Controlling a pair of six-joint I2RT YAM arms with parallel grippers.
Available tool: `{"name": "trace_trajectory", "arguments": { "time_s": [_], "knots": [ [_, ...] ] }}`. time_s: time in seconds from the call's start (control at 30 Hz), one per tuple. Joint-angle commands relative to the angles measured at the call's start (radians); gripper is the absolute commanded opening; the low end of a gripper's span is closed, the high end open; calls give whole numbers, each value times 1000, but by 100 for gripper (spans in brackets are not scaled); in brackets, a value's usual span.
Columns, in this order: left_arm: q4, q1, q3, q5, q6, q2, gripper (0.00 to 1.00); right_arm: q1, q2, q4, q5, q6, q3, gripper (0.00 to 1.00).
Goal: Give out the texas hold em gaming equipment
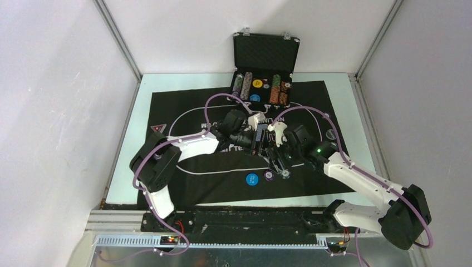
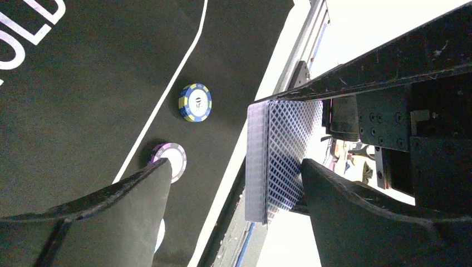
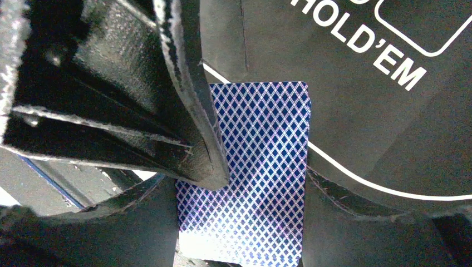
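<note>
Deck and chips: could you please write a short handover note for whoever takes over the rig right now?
The right gripper is shut on the deck, blue backs showing, over the mat.
The left gripper is open, its fingers on either side of the deck, not yet gripping.
Out on the mat: blue button, purple chip, blue-and-yellow chip.
The chip stacks sit in the open case.
Done: a few pieces placed. Left: I see no dealt card; deal cards and hand out more chips.

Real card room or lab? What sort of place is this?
Probably an enclosed robot test cell: plain white walls, with a hold'em felt mat and chip case staged on a table.
</note>
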Motion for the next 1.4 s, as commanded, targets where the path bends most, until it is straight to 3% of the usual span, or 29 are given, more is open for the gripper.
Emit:
{"name": "trace_trajectory", "arguments": {
  "time_s": [0.0, 0.5, 0.83, 1.07, 1.37],
  "knots": [
    [-74, -1, 23, -50, 81, -35, 89, 3, -45, 64, -13, -9, 13, 0],
    [-153, 16, 28, -103, 126, -95, 75, 4, -50, 64, -10, -7, 11, 0],
    [-172, 17, 71, -111, 139, -105, 57, 3, -46, 62, -8, -6, 11, 0],
    [-210, 17, 86, -132, 166, -127, 54, 3, -42, 63, -4, -6, 11, 0],
    [-262, 16, 113, -185, 196, -142, 42, 1, -39, 63, -1, -4, 11, 0]
  ]
}}
